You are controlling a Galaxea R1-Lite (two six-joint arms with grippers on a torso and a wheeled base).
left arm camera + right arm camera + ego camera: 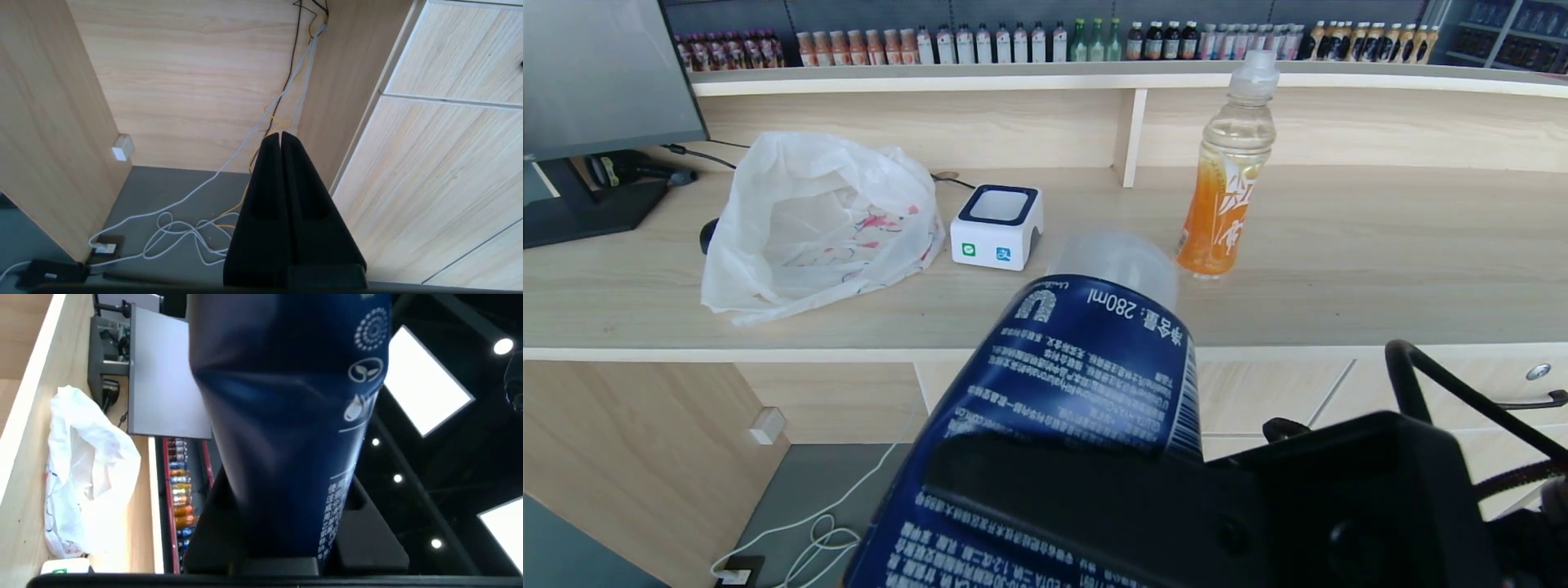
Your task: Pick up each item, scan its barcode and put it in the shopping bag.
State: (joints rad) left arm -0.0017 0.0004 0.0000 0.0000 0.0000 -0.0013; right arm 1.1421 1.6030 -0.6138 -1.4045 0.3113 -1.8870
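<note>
**Blue bottle held up in the right claw, short of the scanner**

The dark blue bottle [1094, 359] is clamped in the right gripper [282, 551], whose black fingers [1078, 490] press on its body. It is held up off the counter, close to the head camera. Its clear cap [1115, 257] points toward the counter, to the robot's right of the scanner [996, 227]. The label carries dense white print, upside down in the head view, and small round white icons in the right wrist view.

The scanner is a white box with a dark blue frame round its top window and two small square icons, one green and one blue, on its front. Just beside it, to the robot's left, the white shopping bag [817, 224] lies open on the wooden counter [1380, 269]; red markings show on the plastic. To the right of the scanner, apart from it, an orange drink bottle [1229, 188] stands upright, with a white cap and an orange label with white characters.

The left gripper [282, 163] hangs below the counter edge, fingers pressed together on nothing, above cables [180, 237] on the floor.
</note>
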